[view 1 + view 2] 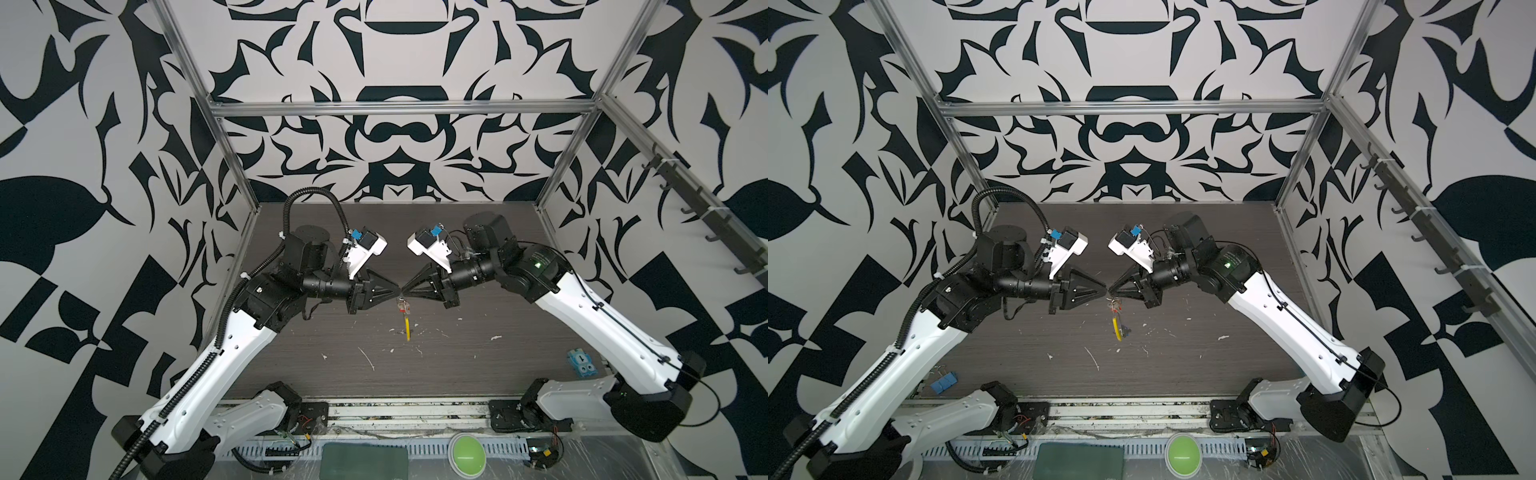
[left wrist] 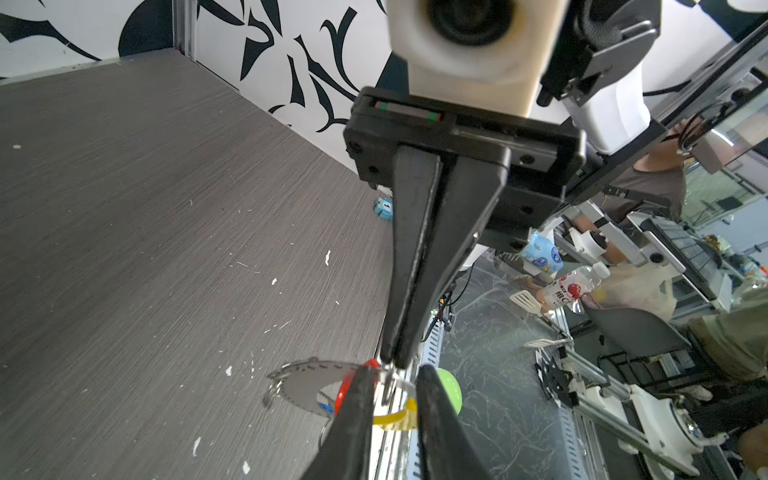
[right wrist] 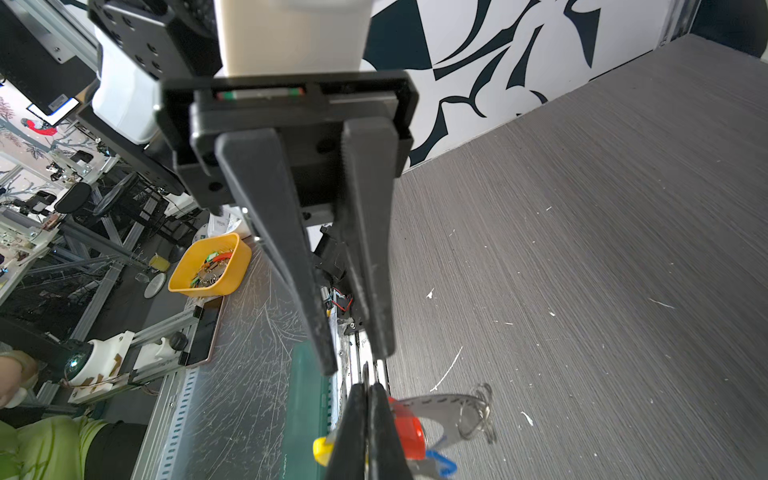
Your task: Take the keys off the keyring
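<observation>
Two keys [image 3: 409, 428], one red-headed and one blue-headed [image 3: 441, 462], sit bunched near the top of the keyring [image 1: 408, 328]. In both top views the ring hangs at the middle of the frame, just below the point where the two claws meet. Its long axis runs down the frame toward the front edge of the worktop [image 1: 478, 316], yellow sleeve [image 1: 1118, 329] lowest, crosswise to the line of the arms.

The right claw [image 2: 392, 363] is pressed together on thin metal at the head of the bunch, most likely the ring's wire. The whole bunch seems to hang from it, clear of the worktop. The left claw [image 3: 355, 361] comes in from the opposite side, tip to tip, with its jaws apart. The red key head lies just beside one finger [image 2: 357, 399], so this arm is the nearer one for drawing a key off sideways.

Beyond the front edge stands a yellow tub [image 3: 199, 291] holding a heap of small coloured bits and metal rings. A green round dish [image 1: 467, 453] sits at the lower middle of the top views; I cannot tell what is in it.
</observation>
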Motion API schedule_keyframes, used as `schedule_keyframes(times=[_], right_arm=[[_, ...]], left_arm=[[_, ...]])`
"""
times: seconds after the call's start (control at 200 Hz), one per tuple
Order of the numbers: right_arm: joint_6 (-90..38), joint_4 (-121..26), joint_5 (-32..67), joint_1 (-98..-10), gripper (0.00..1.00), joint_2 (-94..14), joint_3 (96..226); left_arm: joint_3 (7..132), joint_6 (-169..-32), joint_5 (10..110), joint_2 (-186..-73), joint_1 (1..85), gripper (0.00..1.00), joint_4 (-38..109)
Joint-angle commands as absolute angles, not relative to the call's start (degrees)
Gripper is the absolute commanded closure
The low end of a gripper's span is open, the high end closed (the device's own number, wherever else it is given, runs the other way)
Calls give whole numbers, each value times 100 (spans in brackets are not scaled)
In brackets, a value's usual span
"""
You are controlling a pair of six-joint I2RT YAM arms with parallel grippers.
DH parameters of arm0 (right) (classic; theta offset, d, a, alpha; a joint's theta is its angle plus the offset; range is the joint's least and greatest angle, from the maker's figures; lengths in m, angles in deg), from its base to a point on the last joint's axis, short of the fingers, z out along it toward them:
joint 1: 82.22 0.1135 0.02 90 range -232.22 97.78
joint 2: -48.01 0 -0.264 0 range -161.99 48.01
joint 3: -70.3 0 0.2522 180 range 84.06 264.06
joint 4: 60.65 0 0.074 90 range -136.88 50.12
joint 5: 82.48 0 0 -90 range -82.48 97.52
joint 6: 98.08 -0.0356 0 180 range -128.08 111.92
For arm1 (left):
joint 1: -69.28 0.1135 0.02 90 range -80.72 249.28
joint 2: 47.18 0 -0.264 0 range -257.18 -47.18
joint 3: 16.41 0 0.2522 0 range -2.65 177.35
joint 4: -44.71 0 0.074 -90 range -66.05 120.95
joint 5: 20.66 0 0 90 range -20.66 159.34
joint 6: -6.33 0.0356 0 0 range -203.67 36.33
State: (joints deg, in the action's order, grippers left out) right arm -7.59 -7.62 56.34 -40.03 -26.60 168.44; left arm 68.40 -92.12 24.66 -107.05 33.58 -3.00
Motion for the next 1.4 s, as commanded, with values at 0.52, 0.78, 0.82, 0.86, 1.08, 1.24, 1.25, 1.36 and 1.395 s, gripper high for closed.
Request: schedule_keyframes(times=[0.52, 0.78, 0.82, 0.86, 1.08, 1.24, 1.25, 1.36, 1.395], right_arm=[[-852, -1250, 5566, -3914, 100, -2564, 17072], [-945, -1348, 5605, -3879, 100, -2607, 17030], [-955, -1363, 5618, -3876, 100, -2608, 17029], [-988, -1398, 5611, -3872, 100, -2608, 17024], [-1249, -1854, 5083, -3868, 65, -2348, 16864], [-1504, -2622, 4301, -3865, 53, -1789, 16235], [-1516, -2647, 4274, -3864, 53, -1760, 16201], [-1581, -2959, 4145, -3850, 51, -1548, 15848], [-1598, -3080, 4074, -3844, 50, -1499, 15723]], left_arm=[[6990, -8938, 2353, -10767, 3272, 84, -684], [6956, -8928, 2373, -10727, 3255, 96, -559], [6938, -8938, 2375, -10726, 3255, 98, -529], [6925, -8961, 2381, -10712, 3255, 99, -468], [6624, -9251, 2816, -10424, 3254, 100, 194], [6163, -9709, 3447, -9935, 3255, 100, 1124], [6143, -9744, 3500, -9913, 3255, 100, 1176], [5956, -10003, 4009, -9657, 3251, 100, 1625], [5929, -10042, 4119, -9610, 3254, 100, 1702]])
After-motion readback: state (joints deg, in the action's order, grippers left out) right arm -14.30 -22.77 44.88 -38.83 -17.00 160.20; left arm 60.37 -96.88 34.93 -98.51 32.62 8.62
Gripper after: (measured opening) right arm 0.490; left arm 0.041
